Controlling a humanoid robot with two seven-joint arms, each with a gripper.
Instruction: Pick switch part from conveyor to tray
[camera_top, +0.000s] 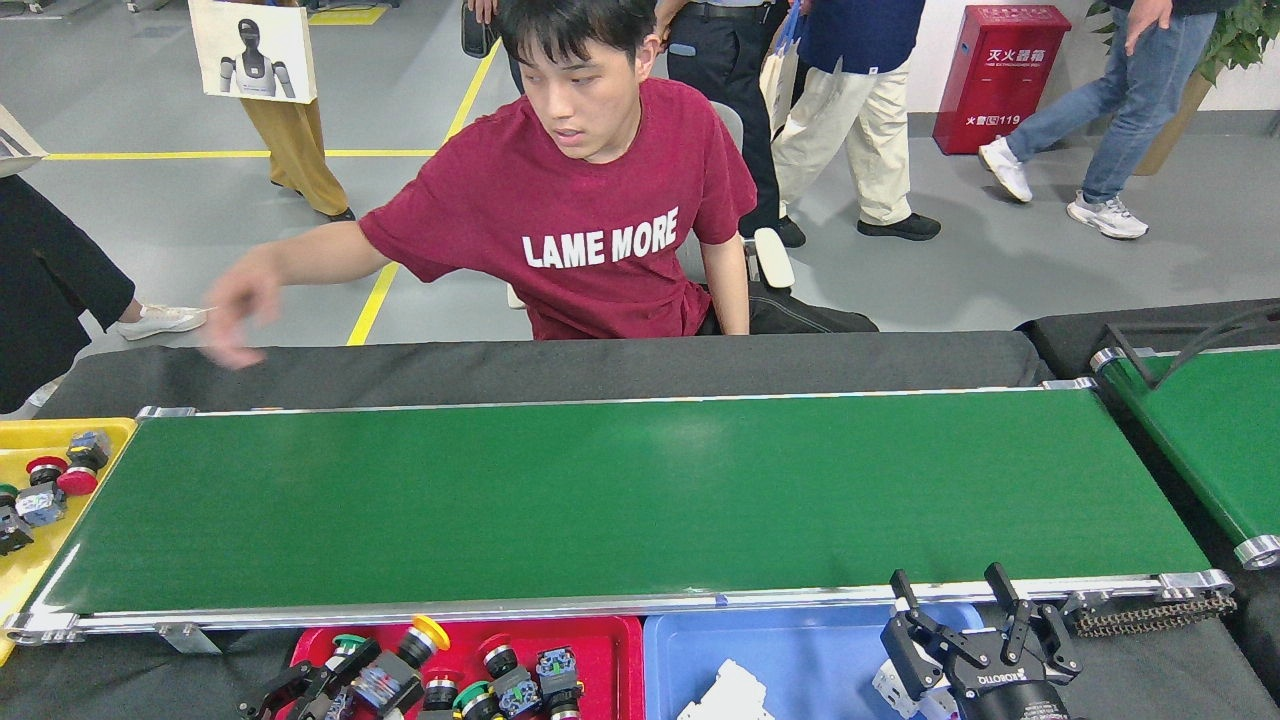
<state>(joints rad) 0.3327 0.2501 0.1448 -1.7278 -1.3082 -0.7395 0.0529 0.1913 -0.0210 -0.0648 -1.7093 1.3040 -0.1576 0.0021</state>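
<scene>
Yellow tray (20, 440) far left w/ spare switches. Left pincer (375, 680) over red tray (600, 640), letting go of yellow-capped switch part (405, 655). Conveyor (620, 500) belt bare. Right pincer (985, 630) over blue tray (800, 650), fingers spread, holding nothing.

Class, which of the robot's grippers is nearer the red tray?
Left. The left gripper is over the red tray, letting go of a yellow-capped switch; the right gripper is over the blue tray.

Matt dark-green conveyor (620, 490) belt with shiny metal rails; glossy plastic red tray (610, 640).
</scene>
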